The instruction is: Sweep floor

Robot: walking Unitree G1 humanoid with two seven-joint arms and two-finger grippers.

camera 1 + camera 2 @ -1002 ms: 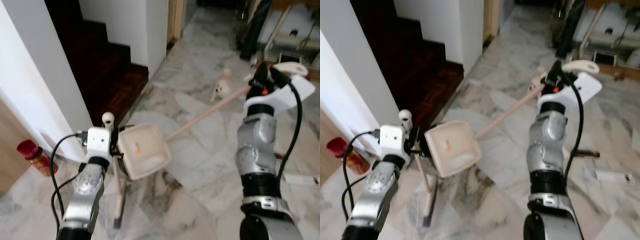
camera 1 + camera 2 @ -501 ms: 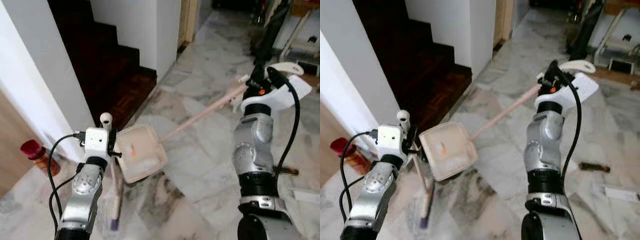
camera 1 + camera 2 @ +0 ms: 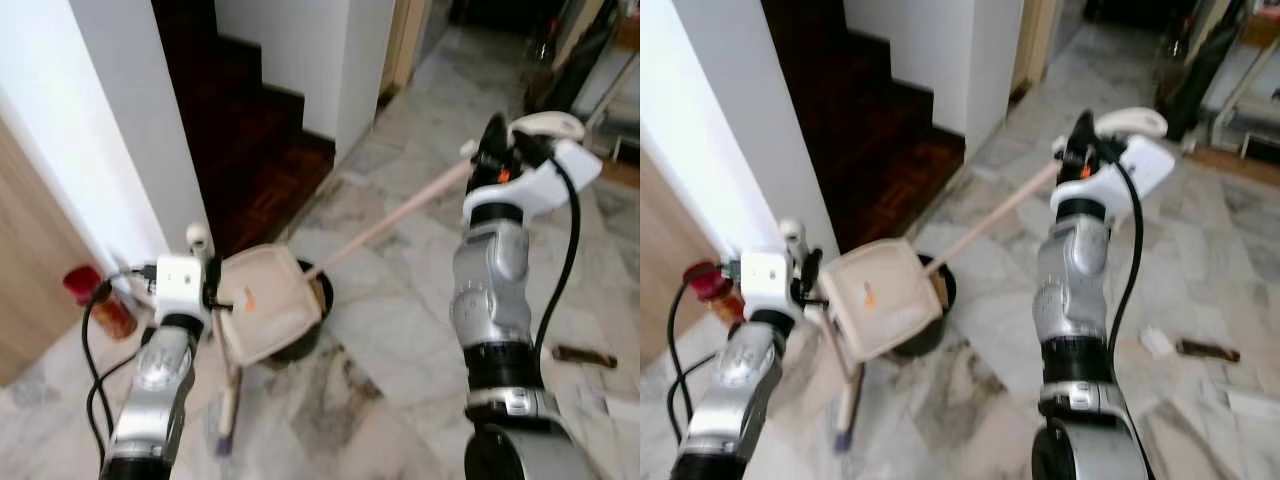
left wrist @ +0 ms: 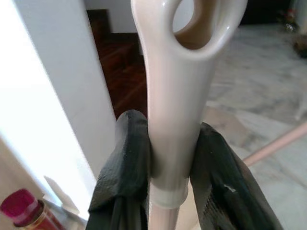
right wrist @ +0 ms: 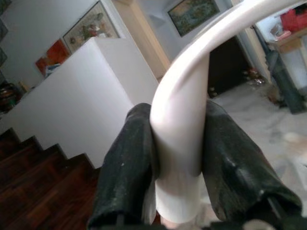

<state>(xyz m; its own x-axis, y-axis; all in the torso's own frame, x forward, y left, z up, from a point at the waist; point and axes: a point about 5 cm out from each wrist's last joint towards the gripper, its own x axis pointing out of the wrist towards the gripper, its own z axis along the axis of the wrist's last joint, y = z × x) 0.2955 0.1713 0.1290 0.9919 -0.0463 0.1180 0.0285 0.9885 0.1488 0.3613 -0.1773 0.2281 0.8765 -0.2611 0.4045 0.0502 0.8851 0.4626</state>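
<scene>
Floor (image 3: 400, 330): polished marble-look tiles, grey and cream veining, slight sheen. Stairs (image 3: 250, 150): dark reddish wood, semi-gloss. Wall (image 3: 110, 130) by the stairs: smooth matt white paint. Dustpan (image 3: 268, 305): cream plastic, matt, scuffed; its handle (image 4: 175, 96) is glossy smooth cream plastic at the curved grip. Broom handle (image 5: 187, 124): same glossy off-white plastic at the straight grip with a moulded hanging hole, pinkish matt pole (image 3: 385, 222) further down. Gripper fingers (image 4: 129, 163): black, matt, rubbery, slightly wrinkled texture. Arms (image 3: 490, 290): brushed silver metal, black joints, white plastic wrist housings. Jar (image 3: 100, 300) at far left: red glossy lid
</scene>
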